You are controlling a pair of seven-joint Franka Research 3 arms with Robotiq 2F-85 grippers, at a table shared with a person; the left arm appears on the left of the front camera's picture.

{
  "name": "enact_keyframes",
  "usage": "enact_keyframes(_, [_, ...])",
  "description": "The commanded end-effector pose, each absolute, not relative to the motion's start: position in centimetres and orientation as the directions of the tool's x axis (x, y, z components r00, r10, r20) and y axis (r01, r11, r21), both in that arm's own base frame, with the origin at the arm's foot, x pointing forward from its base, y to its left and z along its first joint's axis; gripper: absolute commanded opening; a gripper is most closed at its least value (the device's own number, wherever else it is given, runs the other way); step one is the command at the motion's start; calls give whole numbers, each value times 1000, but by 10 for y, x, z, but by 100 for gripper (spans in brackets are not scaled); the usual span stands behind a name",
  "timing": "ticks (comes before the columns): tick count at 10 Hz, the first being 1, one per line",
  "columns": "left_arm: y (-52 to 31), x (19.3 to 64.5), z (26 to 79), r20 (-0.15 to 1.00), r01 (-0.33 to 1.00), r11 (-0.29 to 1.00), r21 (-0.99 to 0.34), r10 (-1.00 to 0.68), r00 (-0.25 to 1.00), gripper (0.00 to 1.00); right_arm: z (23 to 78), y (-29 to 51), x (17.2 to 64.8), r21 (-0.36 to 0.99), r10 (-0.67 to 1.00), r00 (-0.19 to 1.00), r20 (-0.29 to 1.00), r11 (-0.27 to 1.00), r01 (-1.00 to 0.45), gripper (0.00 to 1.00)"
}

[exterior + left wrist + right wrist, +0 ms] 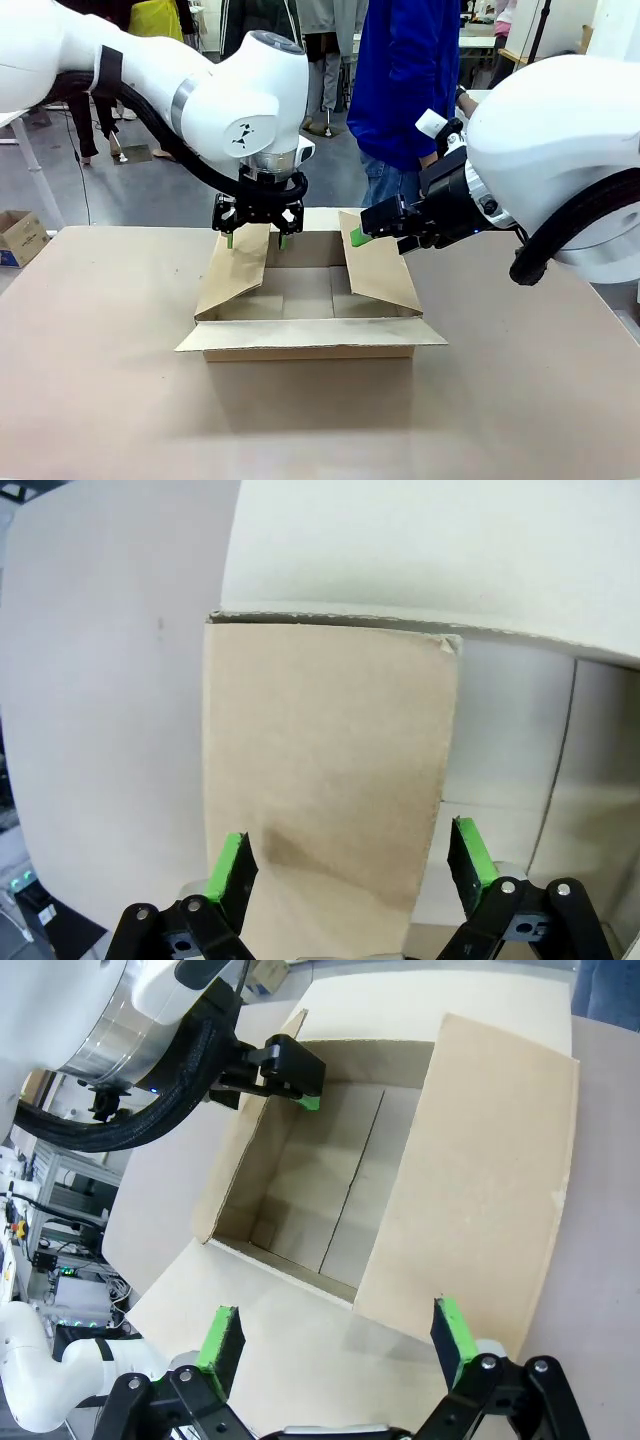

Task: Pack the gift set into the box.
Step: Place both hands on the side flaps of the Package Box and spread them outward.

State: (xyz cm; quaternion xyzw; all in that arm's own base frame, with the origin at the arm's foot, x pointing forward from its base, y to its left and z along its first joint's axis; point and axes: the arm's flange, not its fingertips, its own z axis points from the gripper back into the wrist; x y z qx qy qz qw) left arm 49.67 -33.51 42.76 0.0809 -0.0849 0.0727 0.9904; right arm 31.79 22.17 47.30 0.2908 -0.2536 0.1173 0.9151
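The box (310,320) stands in the middle of the table with its top open and nothing inside it (320,1200). Its left flap (320,770) leans inward between the fingers of my left gripper (258,238), which is open and straddles the flap's top edge (352,865). My right gripper (362,233) comes in from the right at the upper edge of the tilted right flap (480,1180). It is open, and nothing lies between its green pads (336,1338). The gift set is out of view.
A person in a blue jacket (405,90) stands at the far side of the table, behind the box. A small printed cardboard box (20,236) sits on the floor at far left. Bare brown tabletop (120,400) stretches in front of and beside the box.
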Motion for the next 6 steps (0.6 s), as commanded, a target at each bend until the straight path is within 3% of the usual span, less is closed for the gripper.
enact_keyframes(1, [-331,500,437,200,-212,952,222,168,965,100,476,217,320,467,81,842,533,801,-373,100])
enact_keyframes(4, [-309,495,450,217,-238,926,294,177,960,100,476,217,320,467,81,842,533,801,-373,100])
enact_keyframes(6, [-296,496,460,238,-250,930,268,187,953,100,476,217,320,467,81,842,533,801,-373,100])
